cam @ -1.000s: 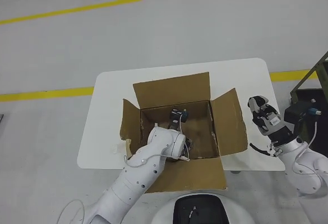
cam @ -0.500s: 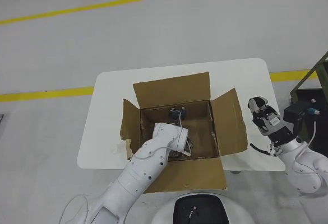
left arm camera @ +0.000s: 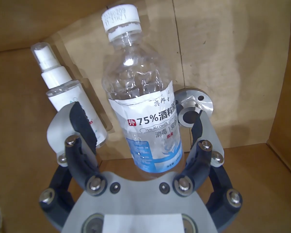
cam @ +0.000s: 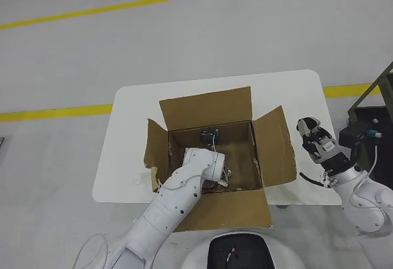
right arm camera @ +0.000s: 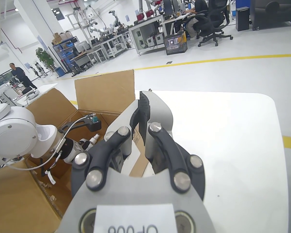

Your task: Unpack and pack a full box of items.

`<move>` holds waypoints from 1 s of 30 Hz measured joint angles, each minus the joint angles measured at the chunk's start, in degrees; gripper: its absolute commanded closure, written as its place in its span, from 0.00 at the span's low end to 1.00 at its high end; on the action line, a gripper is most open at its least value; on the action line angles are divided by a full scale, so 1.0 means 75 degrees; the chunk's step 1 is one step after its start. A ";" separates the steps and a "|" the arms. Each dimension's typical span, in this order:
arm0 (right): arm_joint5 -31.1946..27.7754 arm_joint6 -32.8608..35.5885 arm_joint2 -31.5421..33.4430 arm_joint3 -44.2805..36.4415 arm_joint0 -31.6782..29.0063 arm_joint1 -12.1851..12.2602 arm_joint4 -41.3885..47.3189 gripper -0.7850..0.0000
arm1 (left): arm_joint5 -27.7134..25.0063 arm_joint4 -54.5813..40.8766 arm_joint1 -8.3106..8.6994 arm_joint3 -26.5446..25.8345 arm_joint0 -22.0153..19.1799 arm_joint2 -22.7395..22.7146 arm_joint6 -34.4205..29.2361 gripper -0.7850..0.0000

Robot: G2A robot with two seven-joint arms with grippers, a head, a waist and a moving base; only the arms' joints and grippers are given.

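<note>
An open cardboard box [cam: 206,107] stands in the middle of the white table [cam: 132,134]. My left arm [cam: 199,168] goes down into the box. In the left wrist view, my left gripper [left arm camera: 140,124] is open, its fingers on either side of a clear bottle [left arm camera: 138,86] with a white cap and a blue-and-white label; the pads look just clear of it. A small white spray bottle [left arm camera: 63,83] lies beside it. My right gripper [cam: 315,134] hovers over the table to the right of the box, shut and empty [right arm camera: 141,112].
A round metal flange [left arm camera: 196,98] lies on the box floor behind one finger. The box's side flaps [cam: 277,144] stick outward. A dark metal rack [cam: 391,87] stands past the table's right edge. Bare tabletop [right arm camera: 232,134] lies beyond the right gripper.
My left arm has pushed slightly farther into the box. The right arm has stayed where it was.
</note>
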 measured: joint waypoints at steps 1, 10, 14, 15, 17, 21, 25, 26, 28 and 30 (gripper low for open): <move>-0.0037 0.0004 0.0006 -0.0014 -0.0010 0.0000 0.0010 0.96 | 0.0005 0.0019 -0.0012 0.0042 -0.0001 -0.0007 0.0003 0.00; -0.0444 0.0125 0.0123 -0.0085 -0.0099 0.0012 0.0351 0.71 | 0.0033 0.0155 -0.0155 0.0273 0.0001 -0.0020 0.0012 0.38; -0.0780 0.0252 0.0172 -0.0065 -0.0099 0.0029 0.0460 0.67 | 0.0035 0.0205 -0.0204 0.0310 0.0009 -0.0058 -0.0002 0.49; -0.0798 0.0271 0.0181 -0.0062 -0.0098 0.0030 0.0482 0.67 | 0.0030 0.0227 -0.0217 0.0314 0.0004 -0.0075 -0.0012 0.47; -0.0803 0.0303 0.0189 -0.0062 -0.0096 0.0032 0.0492 0.66 | 0.0026 0.0263 -0.0234 0.0320 0.0000 -0.0105 -0.0022 0.36; -0.0776 0.0345 0.0188 -0.0074 -0.0084 0.0031 0.0497 0.64 | 0.0006 0.0347 -0.0266 0.0323 0.0009 -0.0180 -0.0053 0.15; -0.0737 0.0356 0.0179 -0.0083 -0.0075 0.0028 0.0478 0.64 | -0.0019 0.0419 -0.0288 0.0308 0.0040 -0.0263 -0.0071 0.00; -0.0730 0.0356 0.0169 -0.0085 -0.0072 0.0026 0.0474 0.64 | -0.0025 0.0435 -0.0292 0.0303 0.0044 -0.0287 -0.0080 0.00; -0.0724 0.0356 0.0149 -0.0088 -0.0063 0.0024 0.0457 0.64 | -0.0044 0.0473 -0.0300 0.0262 0.0055 -0.0341 -0.0114 0.00; -0.0723 0.0350 0.0134 -0.0081 -0.0061 0.0022 0.0426 0.64 | -0.0064 0.0515 -0.0306 0.0193 0.0067 -0.0400 -0.0149 0.00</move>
